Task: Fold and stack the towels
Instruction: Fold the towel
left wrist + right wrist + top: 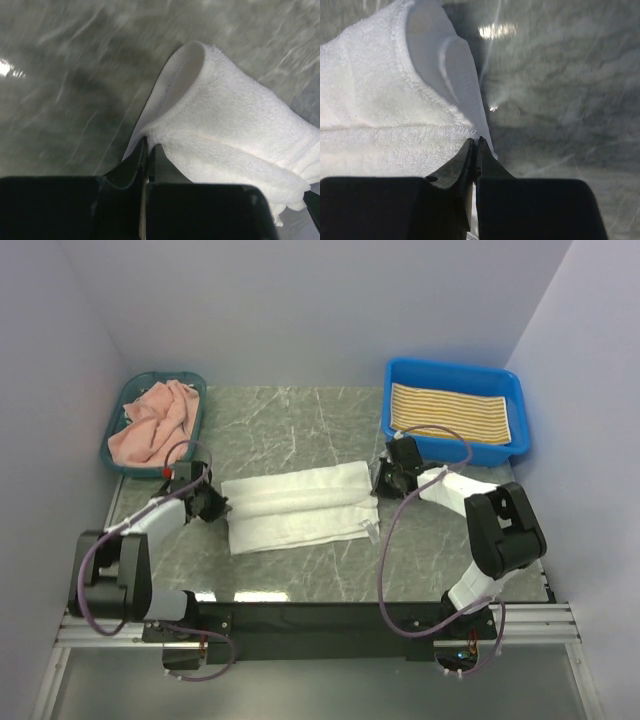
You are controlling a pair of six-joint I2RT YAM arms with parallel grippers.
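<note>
**Left pincer [149, 148] and right pincer [475, 145] clamped on the white towel [300, 505], fold partly made**

Each pincer is seen from its own wrist camera with its jaws pressed together on a thin edge of the white towel. The left one is at the towel's left end and the right one at its right end. At both ends the pinched layer is raised into an open loop and curled over the layer beneath it.

From above, the white towel is shown lying across the middle of the marble-patterned table [300, 415], stretched as a long band between the two arms. Its far side is doubled into a thick roll, and a flat strip is left uncovered on the near side. The lengthwise fold is judged to be started but not yet laid flat or pressed.

At the far right, a yellow-and-white striped towel [450, 412] is laid flat and folded in a blue bin [455, 368]. It is judged to be finished and to mark where the stack is to be built.

At the far left, a salmon pink towel [155, 425] is bunched in a teal basket [199, 387], unfolded. No dark-and-white striped towel is visible in any view.

On this showing, one towel is done, one is in hand and at least one is untouched, so the task is judged less than half complete.
</note>
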